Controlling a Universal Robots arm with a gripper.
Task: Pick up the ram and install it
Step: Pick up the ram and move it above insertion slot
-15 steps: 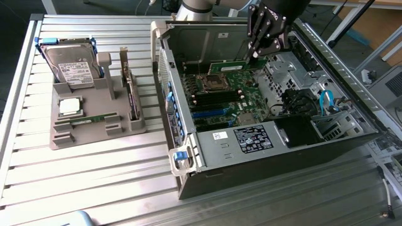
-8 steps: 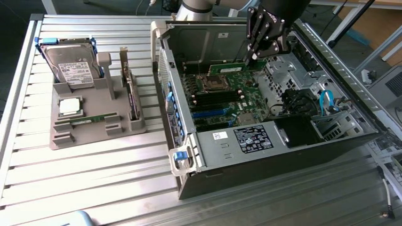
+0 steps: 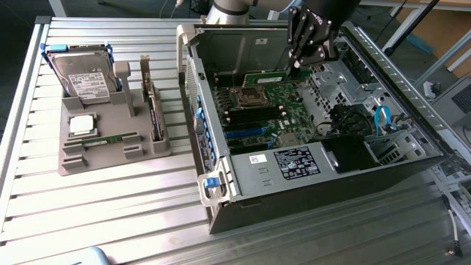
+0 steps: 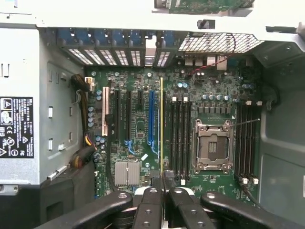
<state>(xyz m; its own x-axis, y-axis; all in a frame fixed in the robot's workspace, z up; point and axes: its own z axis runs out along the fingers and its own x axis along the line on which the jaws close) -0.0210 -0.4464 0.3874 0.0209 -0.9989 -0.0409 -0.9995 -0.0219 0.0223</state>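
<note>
Inspection from the remote station: I see the gripper [image 3: 295, 65] positioned inside the open computer case [image 3: 316, 193], over the motherboard [image 3: 274, 98]. The claw is clenched on the ram [image 3: 265, 74], which it holds between its middle and one end, long side level.

In the wrist view the ram [image 4: 161, 124] appears edge-on as a thin strip running out from the gripper [image 4: 162, 180]. It lies between the blue expansion slot [image 4: 151, 117] and the nearest bank of black memory slots [image 4: 181, 136]. The processor socket [image 4: 212, 145] sits beyond those slots. The stick does not touch the board.

Outside the case, a grey holder [image 3: 110, 160] carries a second green stick [image 3: 103, 140], a silver processor [image 3: 81, 124], a hard drive [image 3: 85, 80] and a dark expansion card [image 3: 153, 118].
</note>
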